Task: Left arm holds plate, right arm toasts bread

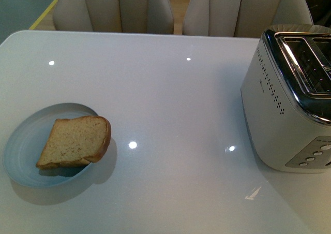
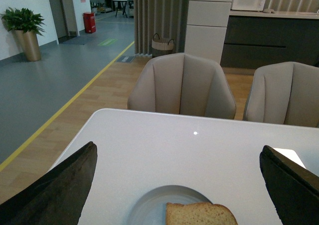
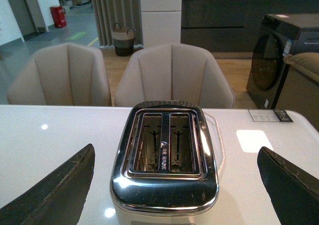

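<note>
In the front view, a white glossy surface is seen, with a plate set at the lower left of the frame. The bread is laid on the plate, and its rounded crust end is carried out over the plate's right rim. A toaster is stood at the right edge of the frame, well apart from the plate, with its slots turned upward and a row of buttons shown on its near face. Two pale chairs are partly seen along the top edge. In the left wrist view, the left fingers are spread wide and nothing is held between them; the plate and the bread are seen in the gap between them, untouched by either finger. Beyond the surface, two chairs and a potted plant are shown. In the right wrist view, the right fingers are likewise spread wide and nothing is gripped. The toaster is seen in the gap between them, and both of its slots are seen from above. More chairs are shown behind the surface.
</note>
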{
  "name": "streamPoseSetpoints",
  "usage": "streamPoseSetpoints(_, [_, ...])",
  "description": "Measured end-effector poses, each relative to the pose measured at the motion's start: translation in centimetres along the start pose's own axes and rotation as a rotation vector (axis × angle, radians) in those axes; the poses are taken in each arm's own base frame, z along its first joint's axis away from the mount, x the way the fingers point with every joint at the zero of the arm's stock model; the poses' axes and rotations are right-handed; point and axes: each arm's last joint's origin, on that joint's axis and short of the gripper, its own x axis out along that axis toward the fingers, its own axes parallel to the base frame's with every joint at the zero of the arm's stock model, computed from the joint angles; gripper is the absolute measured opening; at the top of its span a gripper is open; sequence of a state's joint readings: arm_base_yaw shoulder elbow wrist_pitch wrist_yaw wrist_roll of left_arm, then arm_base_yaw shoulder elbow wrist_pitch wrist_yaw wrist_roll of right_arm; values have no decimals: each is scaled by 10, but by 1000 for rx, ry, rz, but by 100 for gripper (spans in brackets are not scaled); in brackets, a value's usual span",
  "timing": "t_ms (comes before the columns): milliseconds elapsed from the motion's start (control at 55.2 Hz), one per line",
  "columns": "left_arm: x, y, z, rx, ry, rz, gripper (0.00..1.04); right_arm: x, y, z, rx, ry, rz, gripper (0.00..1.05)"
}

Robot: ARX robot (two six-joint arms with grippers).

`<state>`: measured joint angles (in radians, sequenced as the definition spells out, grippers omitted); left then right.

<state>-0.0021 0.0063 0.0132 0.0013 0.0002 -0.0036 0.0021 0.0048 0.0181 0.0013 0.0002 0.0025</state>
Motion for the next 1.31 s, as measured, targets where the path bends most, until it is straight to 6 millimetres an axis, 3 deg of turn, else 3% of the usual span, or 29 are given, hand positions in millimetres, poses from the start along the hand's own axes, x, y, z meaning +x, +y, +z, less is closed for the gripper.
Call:
streamPoseSetpoints(344, [0,0,0,0,0,0,97,0,0,0,0,0,0,96])
streamPoseSetpoints(471, [3,1,0,-102,428,377,97,0,0,0,0,0,-2,96])
streamPoseSetpoints(526, [6,3,-4,-100,516,515,97,0,0,0,0,0,0,96])
streamPoseSetpoints(616, [12,5,-7,-134,538,549,97,0,0,0,0,0,0,96])
streamPoseSetpoints(780, [42,17,0,-185,491,513,97,0,0,0,0,0,0,96])
streamPoseSetpoints(961, [79,35,-6,-212,478,479,97,0,0,0,0,0,0,96])
streamPoseSetpoints(1124, [122,47,-36,-285,533,418,97,0,0,0,0,0,0,96])
streamPoseSetpoints(1305, [144,53,-75,-346,635,415,97,0,0,0,0,0,0,96])
